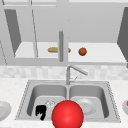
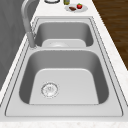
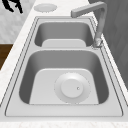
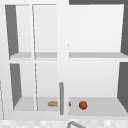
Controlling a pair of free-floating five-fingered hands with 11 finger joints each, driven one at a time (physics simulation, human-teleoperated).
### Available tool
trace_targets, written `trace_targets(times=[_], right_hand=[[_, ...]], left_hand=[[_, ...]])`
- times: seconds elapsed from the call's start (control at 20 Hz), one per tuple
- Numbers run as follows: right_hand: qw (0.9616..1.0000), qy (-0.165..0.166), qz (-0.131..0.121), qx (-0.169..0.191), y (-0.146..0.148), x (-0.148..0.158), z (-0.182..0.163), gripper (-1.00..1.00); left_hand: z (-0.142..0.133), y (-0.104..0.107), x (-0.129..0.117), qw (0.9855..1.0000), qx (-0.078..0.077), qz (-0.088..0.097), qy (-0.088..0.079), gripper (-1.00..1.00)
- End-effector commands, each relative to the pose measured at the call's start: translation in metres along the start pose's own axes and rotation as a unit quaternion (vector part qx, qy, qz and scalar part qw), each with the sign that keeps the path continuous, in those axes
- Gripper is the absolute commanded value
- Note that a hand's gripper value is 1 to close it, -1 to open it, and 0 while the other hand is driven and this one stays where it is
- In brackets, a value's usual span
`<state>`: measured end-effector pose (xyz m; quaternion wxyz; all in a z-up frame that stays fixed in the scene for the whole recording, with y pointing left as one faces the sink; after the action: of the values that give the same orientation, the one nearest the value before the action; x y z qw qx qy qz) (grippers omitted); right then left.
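Left hand point(image 1: 41, 111) hangs over the left sink basin point(image 1: 32, 100), fingers curled, gripping nothing. Red ball point(image 1: 67, 114) at its 3 o'clock, apart; a sideways drift might knock it.

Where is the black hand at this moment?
In the front view the left hand is at the sink's front left, beside the big red ball.

red ball point(image 1: 67, 114): large, glossy, round, in the front view just right of the black hand's point(image 1: 41, 111) down-pointing fingers point(image 1: 43, 116), apart from them, before the sink's point(image 1: 110, 100) divider.
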<state>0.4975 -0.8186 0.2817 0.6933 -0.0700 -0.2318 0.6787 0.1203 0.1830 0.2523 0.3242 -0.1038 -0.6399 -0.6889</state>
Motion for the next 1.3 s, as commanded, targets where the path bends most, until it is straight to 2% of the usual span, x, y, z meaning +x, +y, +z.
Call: trace_targets(times=[0.0, 0.3, 0.55, 0.7, 1.25], right_hand=[[0.9999, 0.006, 0.005, -0.008, 0.007, -0.009, -0.014, 1.0], [0.9993, 0.005, 0.003, -0.037, 0.012, -0.007, -0.014, 1.0], [0.9989, -0.002, -0.024, -0.041, -0.005, 0.003, 0.011, 1.0], [0.9983, -0.005, -0.015, -0.056, -0.015, 0.017, 0.017, 1.0], [0.9999, 0.004, -0.015, 0.005, -0.029, 0.024, 0.023, 1.0]], left_hand=[[0.0, 0.0, 0.0, 1.0, 0.0, 0.0, 0.0, 0.0], [0.0, 0.0, 0.0, 1.0, 0.0, 0.0, 0.0, 0.0], [0.0, 0.0, 0.0, 1.0, 0.0, 0.0, 0.0, 0.0], [0.0, 0.0, 0.0, 1.0, 0.0, 0.0, 0.0, 0.0], [0.0, 0.0, 0.0, 1.0, 0.0, 0.0, 0.0, 0.0]])
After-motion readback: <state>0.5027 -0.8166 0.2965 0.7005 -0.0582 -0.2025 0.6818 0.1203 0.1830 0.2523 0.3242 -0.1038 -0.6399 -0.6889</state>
